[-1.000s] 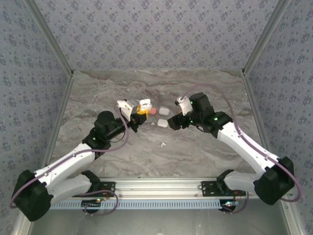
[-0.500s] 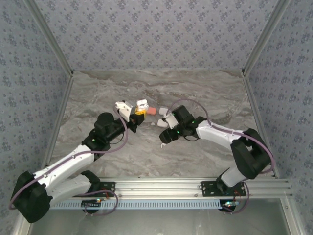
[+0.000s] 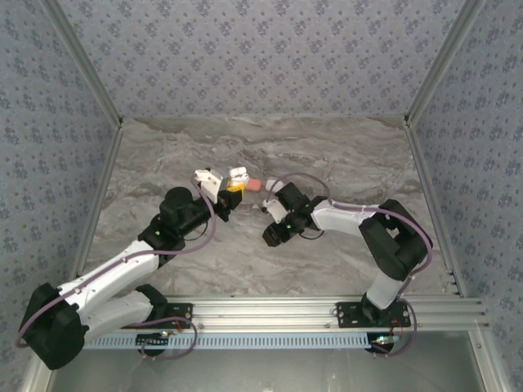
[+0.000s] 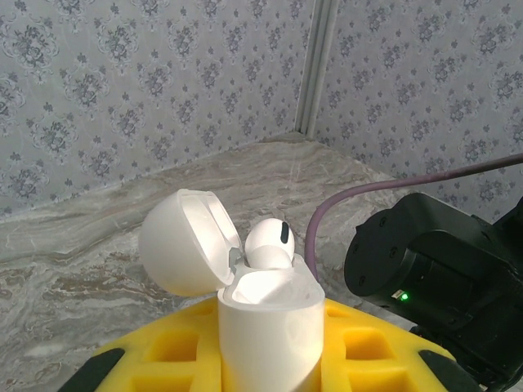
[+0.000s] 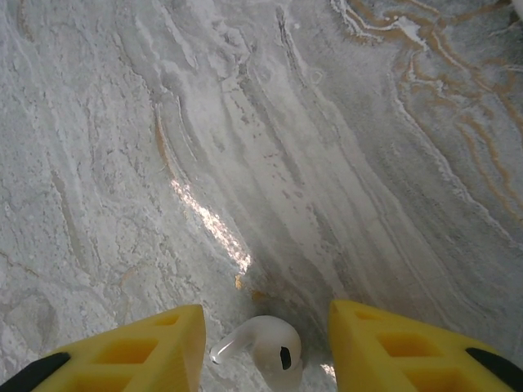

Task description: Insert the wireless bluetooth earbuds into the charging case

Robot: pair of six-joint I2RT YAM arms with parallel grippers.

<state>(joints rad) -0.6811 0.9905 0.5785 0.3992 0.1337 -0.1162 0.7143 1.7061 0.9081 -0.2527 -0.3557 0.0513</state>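
Note:
My left gripper [image 4: 270, 363] is shut on a white charging case [image 4: 265, 314], held upright between its yellow fingers. The lid [image 4: 184, 241] is swung open to the left, and one white earbud [image 4: 270, 242] sits in the case. From above, the case [image 3: 238, 174] is at the table's middle. My right gripper [image 5: 265, 347] is down at the marble surface, and in the top view it [image 3: 273, 236] sits right of the case and nearer me. Its yellow fingers [image 5: 155, 343] straddle a loose white earbud [image 5: 265, 349] lying on the table. A gap shows on both sides of that earbud.
A pink case [image 3: 255, 185] lies just behind my right arm's wrist, with something small and white [image 3: 264, 205] beside it. The right arm's black wrist [image 4: 433, 269] is close to the right of the held case. Patterned walls enclose the marble table [image 3: 343, 163].
My right arm has swung left and down from above the spare cases to the table, and its jaws have narrowed around the loose earbud. The left arm has barely moved with the case.

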